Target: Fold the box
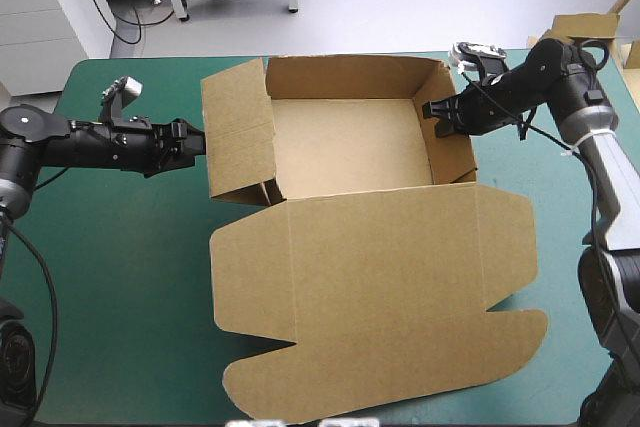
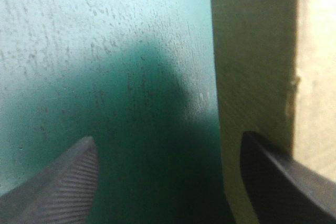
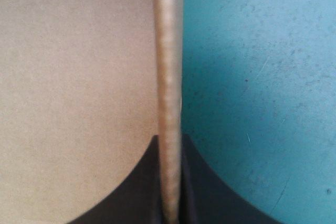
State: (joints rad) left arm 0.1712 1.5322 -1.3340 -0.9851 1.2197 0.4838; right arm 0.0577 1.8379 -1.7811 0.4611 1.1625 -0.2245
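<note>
Clamping the box [image 1: 350, 147] wall is the right hand [image 1: 433, 117]

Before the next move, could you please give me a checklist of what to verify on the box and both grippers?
1. Right gripper clamped on the right wall of the box: ok, jaws all but shut on its edge.
2. Left gripper gripping the left wall: not ok, jaws open, wall not clamped.
3. Far wall and both side walls raised: ok.
4. Lid flat on the teal-green cover: ok.
5. Left wall squarely upright: cannot tell.
</note>
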